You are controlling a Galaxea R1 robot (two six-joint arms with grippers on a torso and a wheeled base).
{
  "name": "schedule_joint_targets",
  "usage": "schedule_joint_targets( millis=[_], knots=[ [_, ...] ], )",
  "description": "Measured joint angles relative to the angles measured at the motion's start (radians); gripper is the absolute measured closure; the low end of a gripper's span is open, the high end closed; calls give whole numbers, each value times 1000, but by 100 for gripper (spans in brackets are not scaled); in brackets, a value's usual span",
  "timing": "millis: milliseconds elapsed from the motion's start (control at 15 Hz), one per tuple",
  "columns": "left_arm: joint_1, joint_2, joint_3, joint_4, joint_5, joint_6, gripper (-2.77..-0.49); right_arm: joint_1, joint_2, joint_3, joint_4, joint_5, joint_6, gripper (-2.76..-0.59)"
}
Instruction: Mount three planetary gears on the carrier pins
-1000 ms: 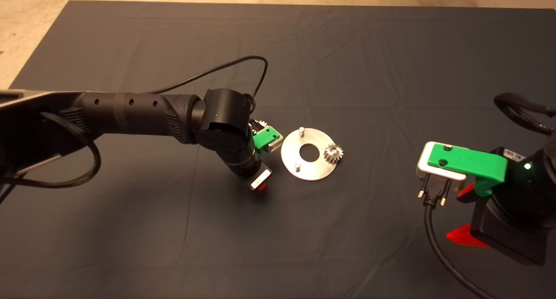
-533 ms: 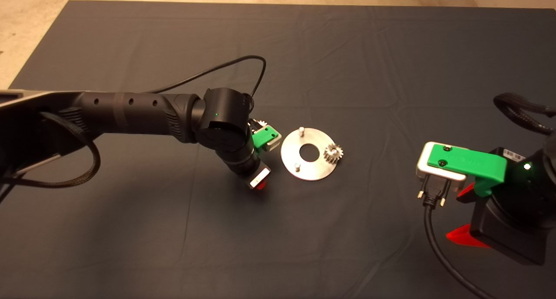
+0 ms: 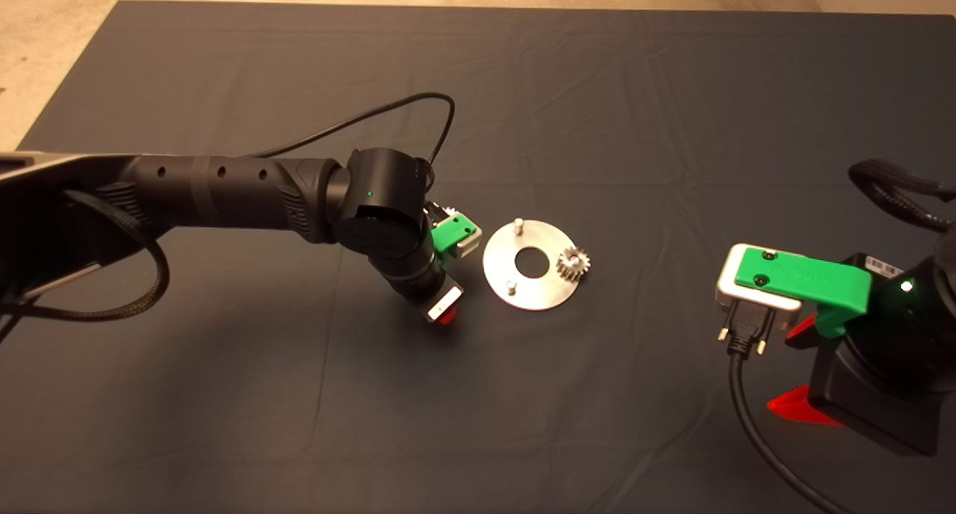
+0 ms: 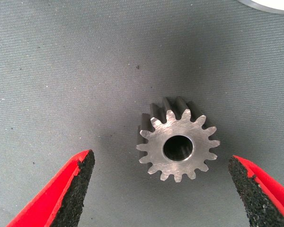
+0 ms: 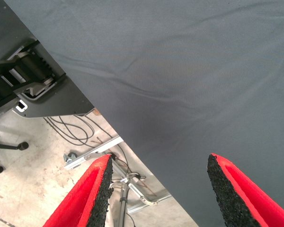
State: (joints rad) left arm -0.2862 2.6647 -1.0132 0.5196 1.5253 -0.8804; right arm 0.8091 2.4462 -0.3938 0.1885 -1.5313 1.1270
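Note:
The flat silver disc lies mid-mat. Two carrier pins stand bare on it. One planetary gear sits on the disc's right side, over the third pin. A second gear lies flat on the mat just left of the disc, under my left wrist and hidden in the head view. My left gripper points down over it, open, one finger on each side and neither touching it. The third gear peeks out behind my left wrist camera. My right gripper is parked at the lower right, open and empty.
The disc's edge shows just beyond the loose gear in the left wrist view. A black cable runs from the right wrist camera. The right wrist view looks past the mat's edge at floor, cables and a metal frame.
My left arm has shifted very slightly to the left. The disc, the gear on it and the right arm have not moved.

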Motion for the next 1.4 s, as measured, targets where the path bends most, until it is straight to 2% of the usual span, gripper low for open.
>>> schedule_joint_targets(
  millis=[1400],
  knots=[
    [0, 0, 0, 0, 0, 0, -204, 0, 0, 0, 0, 0, 0, -147]
  ],
)
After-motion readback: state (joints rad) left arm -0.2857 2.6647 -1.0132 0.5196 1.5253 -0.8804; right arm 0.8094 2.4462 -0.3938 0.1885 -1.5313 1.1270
